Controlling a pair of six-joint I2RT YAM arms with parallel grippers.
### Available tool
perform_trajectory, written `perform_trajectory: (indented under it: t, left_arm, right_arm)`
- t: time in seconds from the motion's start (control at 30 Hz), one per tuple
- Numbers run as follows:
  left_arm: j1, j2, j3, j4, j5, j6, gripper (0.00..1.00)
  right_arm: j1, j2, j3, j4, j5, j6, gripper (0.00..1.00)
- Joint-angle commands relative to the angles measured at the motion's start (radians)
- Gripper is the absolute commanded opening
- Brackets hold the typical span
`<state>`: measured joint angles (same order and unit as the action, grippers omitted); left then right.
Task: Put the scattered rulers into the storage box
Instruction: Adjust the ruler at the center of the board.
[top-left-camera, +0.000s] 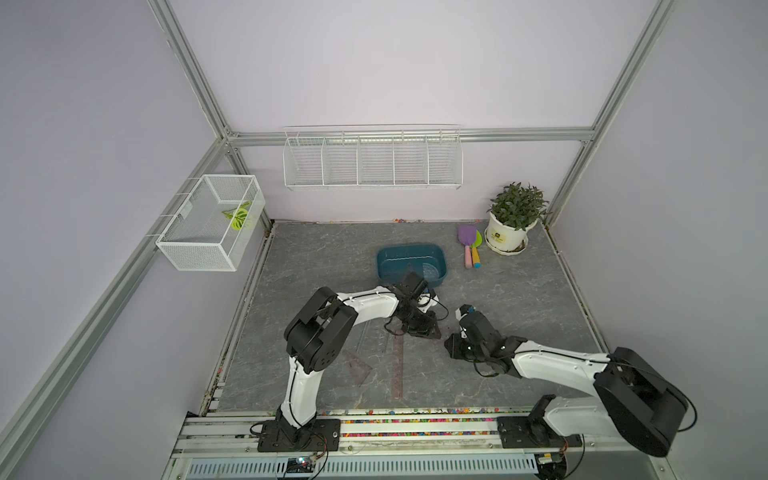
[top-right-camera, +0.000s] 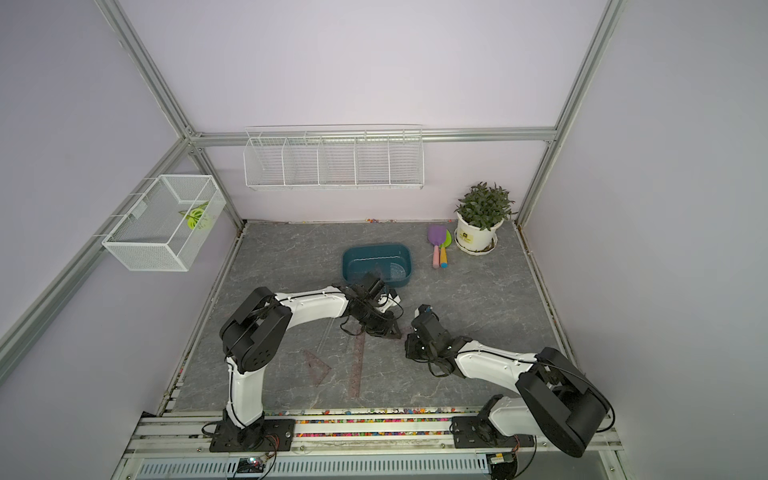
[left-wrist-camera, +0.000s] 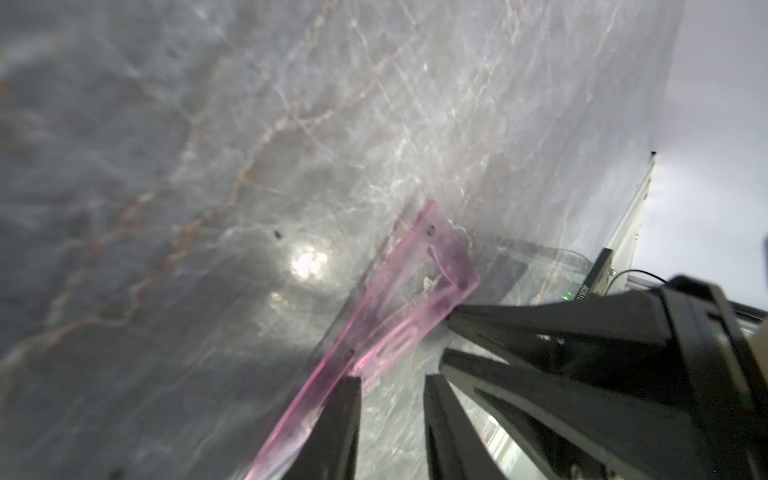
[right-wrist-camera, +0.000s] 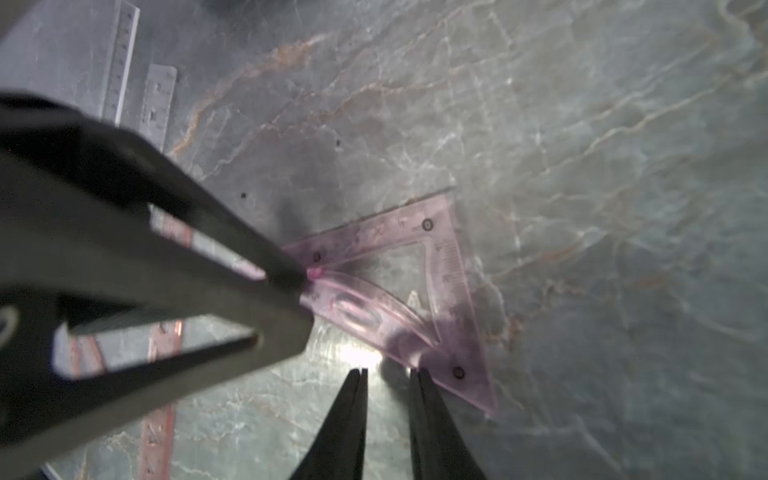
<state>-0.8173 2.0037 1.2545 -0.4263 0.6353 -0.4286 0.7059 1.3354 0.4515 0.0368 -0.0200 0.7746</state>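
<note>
I've got both arms down on the purple triangle (right-wrist-camera: 374, 316), lying mid-bench (top-left-camera: 519, 291), apart from the box (top-left-camera: 382, 262) toward the rear edge. The left end effector (left-wrist-camera: 392, 378) is barely open, its tip on one corner, probably pinning it. The right end effector (right-wrist-camera: 386, 372) is barely open and empty, at another corner.

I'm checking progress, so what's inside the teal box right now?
Inside the storage box, a bluish protractor lies at its right end; a faint line beside it may be a clear ruler. The left arm hides part of the near side.
</note>
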Motion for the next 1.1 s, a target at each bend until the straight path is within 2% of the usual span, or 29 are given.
perform_trajectory:
  t: [0.0, 0.23, 0.43, 0.57, 0.73, 1.07]
  left_arm:
    - [-0.008, -0.025, -0.053, -0.008, -0.004, -0.016, 0.32]
    - [-0.008, -0.066, -0.085, -0.001, -0.007, -0.026, 0.32]
    - [0.022, -0.155, -0.05, -0.019, -0.098, -0.041, 0.33]
    - [0.041, -0.123, 0.005, -0.05, -0.164, -0.026, 0.34]
    - [0.037, -0.049, 0.003, -0.021, -0.102, -0.033, 0.34]
    - [0.005, -0.045, -0.078, 0.028, -0.073, -0.056, 0.33]
  right_arm:
    - [-0.029, 0.049, 0.006, -0.037, 0.01, -0.04, 0.25]
    - [-0.073, 0.115, 0.05, -0.013, -0.012, -0.092, 0.25]
    - [-0.11, 0.18, 0.101, 0.007, -0.034, -0.13, 0.24]
    - [-0.124, 0.194, 0.12, 0.012, -0.043, -0.14, 0.24]
    - [-0.126, 0.165, 0.131, 0.001, -0.053, -0.134, 0.24]
    - [-0.136, 0.209, 0.158, 0.035, -0.09, -0.133, 0.24]
